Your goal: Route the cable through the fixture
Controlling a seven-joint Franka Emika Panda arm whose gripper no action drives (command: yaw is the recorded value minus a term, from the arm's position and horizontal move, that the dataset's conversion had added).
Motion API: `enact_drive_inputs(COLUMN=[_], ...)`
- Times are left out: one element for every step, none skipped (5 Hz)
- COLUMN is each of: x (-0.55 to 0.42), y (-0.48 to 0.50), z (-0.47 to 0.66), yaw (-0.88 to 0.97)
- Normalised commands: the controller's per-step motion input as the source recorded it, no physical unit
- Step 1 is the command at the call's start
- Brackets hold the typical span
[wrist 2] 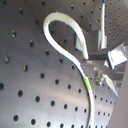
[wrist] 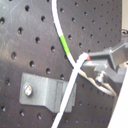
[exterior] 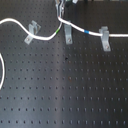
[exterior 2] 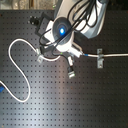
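The white cable (exterior: 45, 36) comes from a loop at the first exterior view's left and passes the slanted clip (exterior: 32, 33). It rises at its green band (exterior: 58, 31) to my gripper (exterior: 60, 13). The gripper is shut on the cable just past that band, as both wrist views show: first (wrist: 84, 61), second (wrist 2: 89, 62). From there the cable slopes down past the top of the fixture (exterior: 68, 34), a narrow upright grey clip. Its blue band (exterior: 86, 31) lies beyond. In the first wrist view the cable crosses the fixture's end (wrist: 47, 92). Whether it sits in the slot cannot be told.
The cable runs on through the wider fork-topped clip (exterior: 105, 38) to the first exterior view's right edge. The black perforated board (exterior: 65, 85) carries all three clips. In the second exterior view the arm (exterior 2: 62, 30) covers the gripper and part of the cable.
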Motion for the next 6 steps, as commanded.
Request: enact_drive_inputs(x=[0.012,0.189,0.224,0.207,0.093,0.014], y=[0.022,-0.071,-0.07,-0.051,-0.014,0.078], z=[0.23,0.2,0.12,0.21,0.39,0.44], yaw=[-0.29,-0.22,-0.22,-0.21,-0.18,-0.17])
